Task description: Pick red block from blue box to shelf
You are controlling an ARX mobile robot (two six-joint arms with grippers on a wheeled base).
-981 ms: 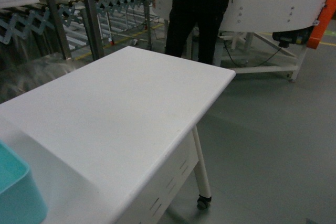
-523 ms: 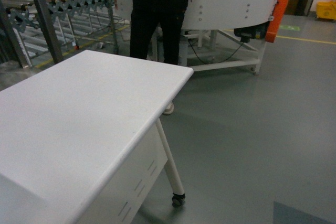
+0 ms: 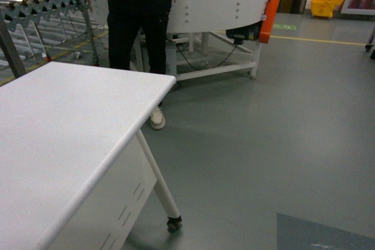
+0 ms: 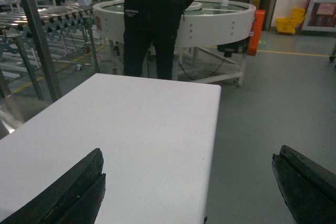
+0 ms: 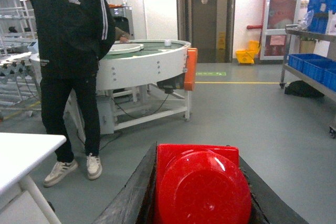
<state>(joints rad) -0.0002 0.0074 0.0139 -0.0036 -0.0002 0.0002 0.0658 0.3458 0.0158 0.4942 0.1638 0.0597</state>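
Transport step: red block (image 5: 202, 184) pinched in right gripper (image 5: 202, 192), lower centre; left gripper (image 4: 189, 182) spread, empty. Next: locate shelf (image 5: 310, 45), upper right.

The head view has swung to the right. The blue box, at the lower left corner a second ago, is out of frame. The desk (image 3: 70, 139) now fills only the left side, with more grey floor (image 3: 263, 144) exposed. The person in black (image 3: 137, 21) has shifted from upper centre to upper left. A yellow mop bucket (image 3: 328, 7) has entered at upper right.
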